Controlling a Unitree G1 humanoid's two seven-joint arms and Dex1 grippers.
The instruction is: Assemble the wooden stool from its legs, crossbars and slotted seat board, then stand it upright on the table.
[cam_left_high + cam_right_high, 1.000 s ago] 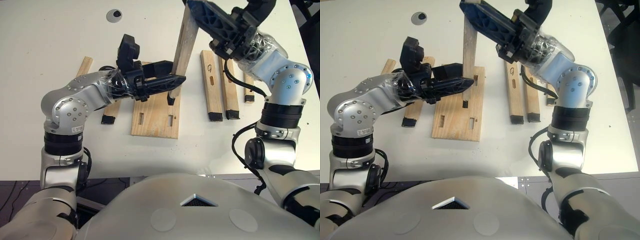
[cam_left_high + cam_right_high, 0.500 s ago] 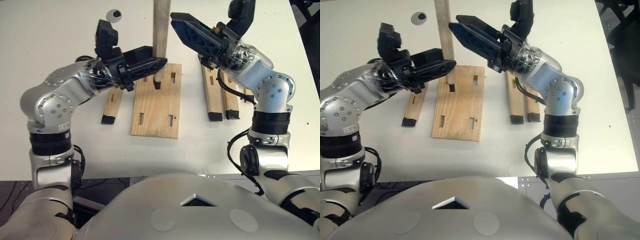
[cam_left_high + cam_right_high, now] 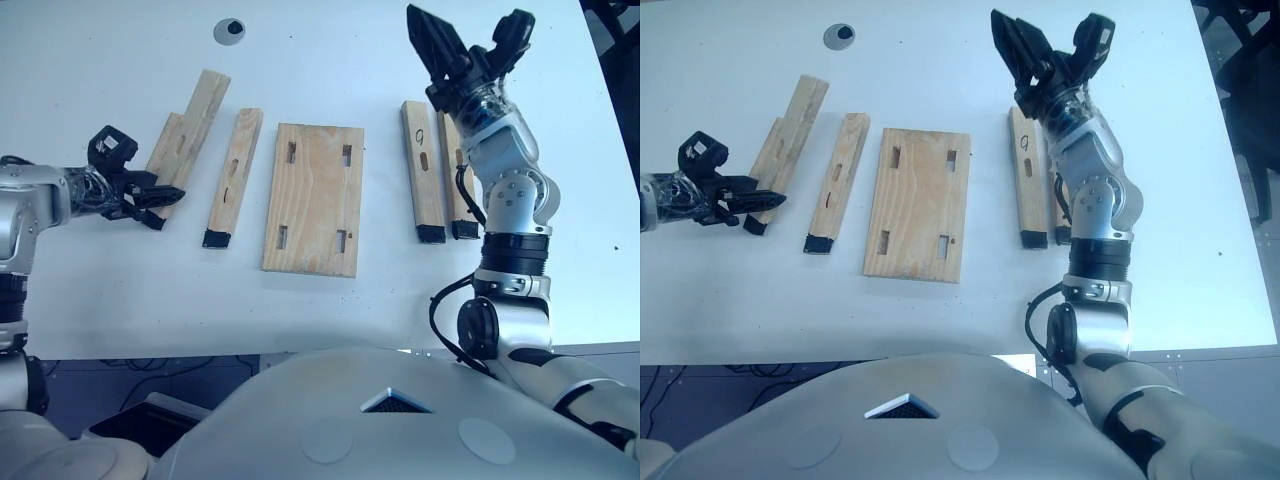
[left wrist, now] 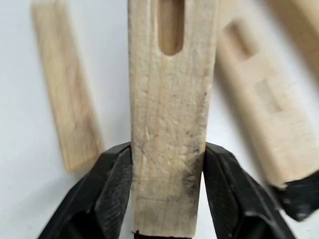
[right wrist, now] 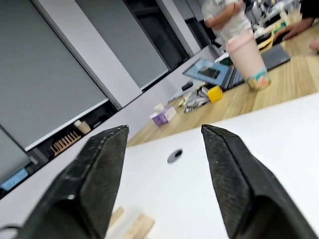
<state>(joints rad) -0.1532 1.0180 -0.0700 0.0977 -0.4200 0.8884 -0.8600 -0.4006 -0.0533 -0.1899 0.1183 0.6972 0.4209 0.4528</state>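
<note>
Showed the left gripper [image 3: 155, 200] low at the table's [image 3: 100, 60] left, jaws pinching the near end of a leg [image 3: 195, 110] tilted with its far end raised, long axis pointing away. Showed the seat board [image 3: 312, 198] mid-table to its right (slots up), the right gripper [image 3: 470, 45] raised beyond, jaws spread.

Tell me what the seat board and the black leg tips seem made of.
Seat board: pale bare wood, it seems; grain lines show, no gloss. Leg tips: black matte caps, perhaps rubber or plastic; the look leaves it open.
</note>
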